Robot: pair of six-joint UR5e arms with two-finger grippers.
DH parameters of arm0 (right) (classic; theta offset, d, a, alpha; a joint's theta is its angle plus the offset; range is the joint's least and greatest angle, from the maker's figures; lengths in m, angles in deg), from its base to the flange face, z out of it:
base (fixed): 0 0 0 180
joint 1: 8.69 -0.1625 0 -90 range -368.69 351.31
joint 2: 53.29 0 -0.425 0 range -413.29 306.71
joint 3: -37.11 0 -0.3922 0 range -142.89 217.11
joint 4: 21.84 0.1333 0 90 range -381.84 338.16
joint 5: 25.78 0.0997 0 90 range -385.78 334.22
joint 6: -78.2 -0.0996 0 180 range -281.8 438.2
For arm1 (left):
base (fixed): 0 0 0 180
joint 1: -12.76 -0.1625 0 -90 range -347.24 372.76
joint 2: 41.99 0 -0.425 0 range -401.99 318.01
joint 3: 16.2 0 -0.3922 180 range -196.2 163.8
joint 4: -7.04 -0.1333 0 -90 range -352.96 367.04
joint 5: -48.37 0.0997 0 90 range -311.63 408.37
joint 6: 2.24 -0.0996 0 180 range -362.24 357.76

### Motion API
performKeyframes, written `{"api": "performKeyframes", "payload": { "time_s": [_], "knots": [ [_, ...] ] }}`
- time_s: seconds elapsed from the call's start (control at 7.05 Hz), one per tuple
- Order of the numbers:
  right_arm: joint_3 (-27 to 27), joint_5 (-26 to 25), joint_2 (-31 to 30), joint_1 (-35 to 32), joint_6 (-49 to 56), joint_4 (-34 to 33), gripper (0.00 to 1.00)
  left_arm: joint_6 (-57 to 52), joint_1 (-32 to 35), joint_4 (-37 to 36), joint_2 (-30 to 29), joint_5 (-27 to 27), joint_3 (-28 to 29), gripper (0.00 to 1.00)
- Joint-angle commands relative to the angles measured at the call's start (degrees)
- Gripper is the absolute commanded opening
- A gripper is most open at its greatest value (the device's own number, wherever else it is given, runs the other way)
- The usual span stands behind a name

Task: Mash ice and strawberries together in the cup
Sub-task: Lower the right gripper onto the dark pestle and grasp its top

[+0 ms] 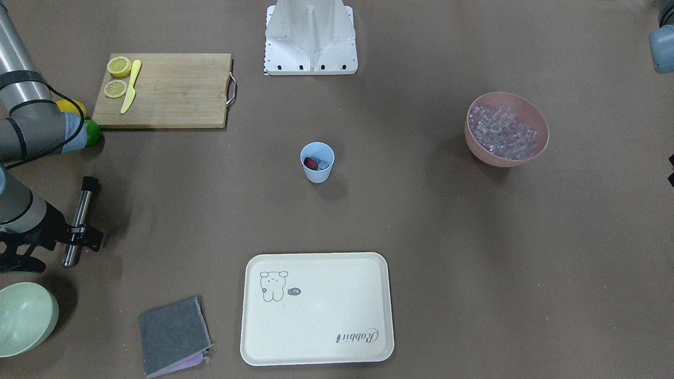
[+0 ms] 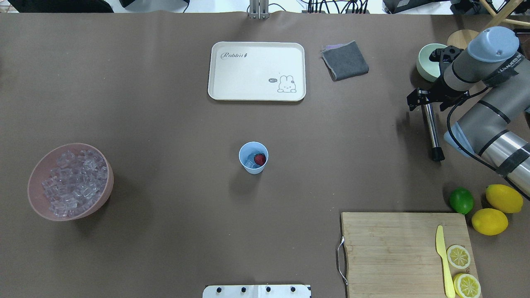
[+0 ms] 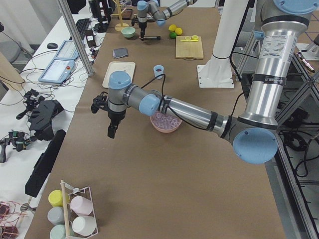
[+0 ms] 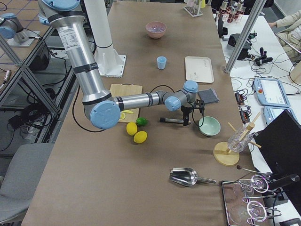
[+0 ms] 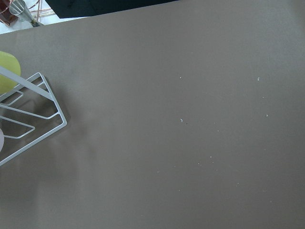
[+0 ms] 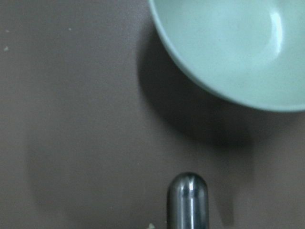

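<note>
Currently right gripper [image 2: 426, 101] open over one end of muddler [image 2: 431, 132]; rod level, other end toward robot. Cup [image 2: 253, 157] mid-table, well apart toward robot's left; strawberry [image 2: 259, 159] and ice [image 2: 249, 162] inside. Left gripper [image 3: 111, 131] likely farther off; open.

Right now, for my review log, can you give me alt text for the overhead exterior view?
A light-blue cup stands mid-table with a strawberry and ice cubes inside. At the view's right edge, the right end effector is open over a metal rod near one end. A pink bowl of more ice sits far left, with a tray and a cutting board elsewhere.
</note>
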Motion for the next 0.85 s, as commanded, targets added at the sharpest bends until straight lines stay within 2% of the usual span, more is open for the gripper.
{"api": "performKeyframes", "payload": {
  "time_s": [0.0, 0.14, 0.28, 0.71],
  "knots": [
    [-0.07, 0.08, -0.63, 0.06, 0.25, 0.07, 0.59, -0.1, 0.0, 0.0, 0.01, 0.0, -0.06, 0.98],
    [-0.07, 0.25, -0.9, 0.06, 0.42, 0.07, 0.16, -0.1, 0.0, 0.0, -0.07, 0.0, -0.14, 0.98],
    [-0.15, 0.08, -1.07, 0.06, 0.43, 0.68, 0.0, -0.1, 0.0, 0.0, -0.07, 0.0, -0.15, 0.98],
    [1.5, 1.73, 0.76, -3.0, 2.61, 0.68, 0.0, -0.1, 0.26, 0.0, -0.07, 0.0, -0.15, 0.98]
  ]
}}
